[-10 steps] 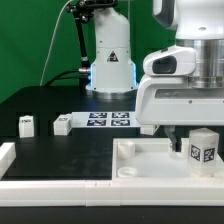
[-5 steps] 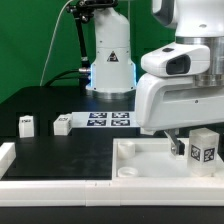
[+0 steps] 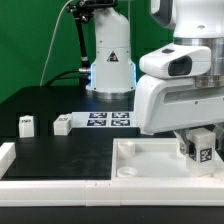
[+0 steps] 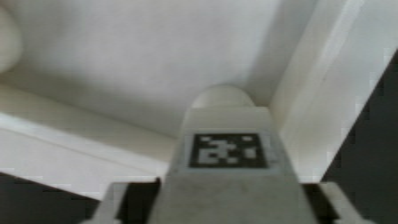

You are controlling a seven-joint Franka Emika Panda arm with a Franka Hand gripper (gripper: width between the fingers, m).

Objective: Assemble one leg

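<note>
My gripper is at the exterior view's right, over the white tray-like panel. It is closing on a leg, a small white block with a black-and-white tag, standing upright at the panel's far right corner. In the wrist view the leg fills the space between my fingers, its rounded tip against the panel's inner corner. Whether the tip sits in a socket is hidden. Two more legs lie on the black table at the left.
The marker board lies in the middle of the table, in front of the robot base. A white raised rim shows at the left front edge.
My gripper has shifted slightly towards the exterior view's left around the leg. The fingers now flank the leg, which has barely moved. The other legs are unmoved.
</note>
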